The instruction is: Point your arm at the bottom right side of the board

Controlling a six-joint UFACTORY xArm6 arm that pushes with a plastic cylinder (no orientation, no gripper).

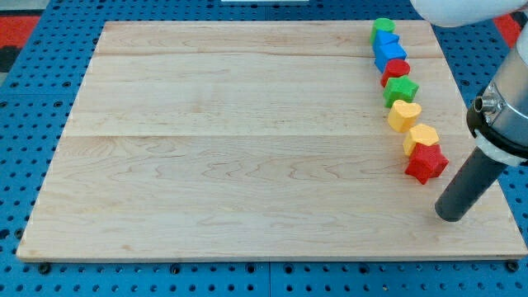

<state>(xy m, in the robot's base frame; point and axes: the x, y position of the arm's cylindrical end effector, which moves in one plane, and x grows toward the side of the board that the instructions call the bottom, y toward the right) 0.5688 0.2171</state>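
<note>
My tip (pixel 450 216) rests on the wooden board (pixel 247 165) near its bottom right corner, just below and right of the red star block (pixel 426 163). Several blocks form a slanted line down the right side: a green block (pixel 383 27) at the top, two blue blocks (pixel 388 49), a red block (pixel 396 70), a green star (pixel 401 90), a yellow heart (pixel 404 115), a yellow hexagon (pixel 421 137), then the red star. The tip touches none of them.
The board lies on a blue pegboard table (pixel 25 124). The arm's dark collar and white body (pixel 503 115) hang over the board's right edge. A red patch (pixel 16 33) shows at the top left.
</note>
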